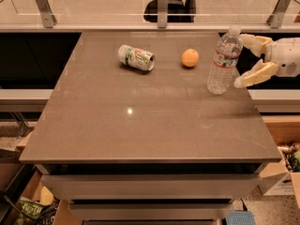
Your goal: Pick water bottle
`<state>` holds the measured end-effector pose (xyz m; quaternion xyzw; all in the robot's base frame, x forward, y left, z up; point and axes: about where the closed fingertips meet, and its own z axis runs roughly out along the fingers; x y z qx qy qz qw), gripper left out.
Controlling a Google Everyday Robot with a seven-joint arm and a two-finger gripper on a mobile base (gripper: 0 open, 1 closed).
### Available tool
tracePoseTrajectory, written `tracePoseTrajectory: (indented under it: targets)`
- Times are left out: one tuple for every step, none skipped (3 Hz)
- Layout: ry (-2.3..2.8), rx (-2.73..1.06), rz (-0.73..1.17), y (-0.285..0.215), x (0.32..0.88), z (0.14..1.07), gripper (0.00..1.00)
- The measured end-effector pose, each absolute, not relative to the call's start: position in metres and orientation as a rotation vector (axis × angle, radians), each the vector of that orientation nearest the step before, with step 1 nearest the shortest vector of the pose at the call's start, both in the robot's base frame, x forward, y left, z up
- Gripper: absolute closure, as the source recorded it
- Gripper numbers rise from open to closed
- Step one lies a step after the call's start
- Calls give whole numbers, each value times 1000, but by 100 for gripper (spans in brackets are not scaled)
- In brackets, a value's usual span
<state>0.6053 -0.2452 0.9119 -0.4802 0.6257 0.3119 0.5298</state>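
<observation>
The water bottle (224, 61) stands upright near the table's right edge: clear ribbed plastic, white cap, white, red and green label band. My gripper (245, 60) comes in from the right and is open. One cream finger (253, 41) reaches toward the bottle's neck from the far side. The other finger (253, 76) points at its lower body from the near side. The fingertips are just to the right of the bottle and do not close on it.
A green-white can (136, 57) lies on its side at the back left of the brown table (140, 121). An orange (190, 57) sits left of the bottle. A glass railing (159, 3) runs behind the table. Boxes lie on the floor at both lower corners.
</observation>
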Motion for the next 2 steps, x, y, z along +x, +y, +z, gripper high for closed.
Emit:
tracePoseTrajectory:
  targets:
    - [1461, -1142, 797, -236, 608, 904, 0]
    - [1429, -1140, 857, -221, 607, 897, 0]
